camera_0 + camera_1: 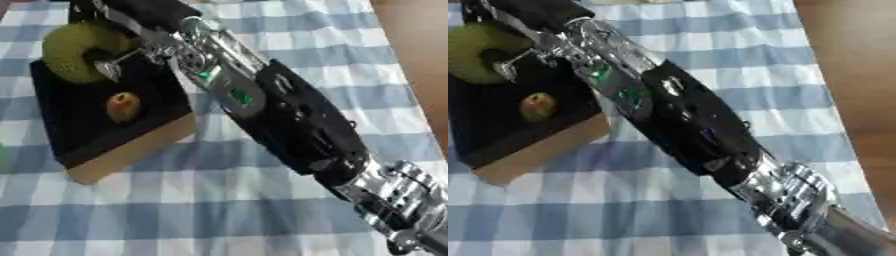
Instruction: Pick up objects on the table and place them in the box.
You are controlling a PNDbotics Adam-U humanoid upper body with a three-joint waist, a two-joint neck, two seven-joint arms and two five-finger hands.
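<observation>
Box (131, 150) is sitting on the checked table (219, 210), holding a small reddish-yellow fruit (122, 106) inside. My right robot hand (118, 47) is reaching over its far end, fingers curling around a yellow-green object (74, 52).

Homely table, blue-checked tablecloth (262, 220)

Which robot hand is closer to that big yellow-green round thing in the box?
Right. The right robot hand is at the yellow-green fruit, over the box. The left robot hand shows in neither view.
</observation>
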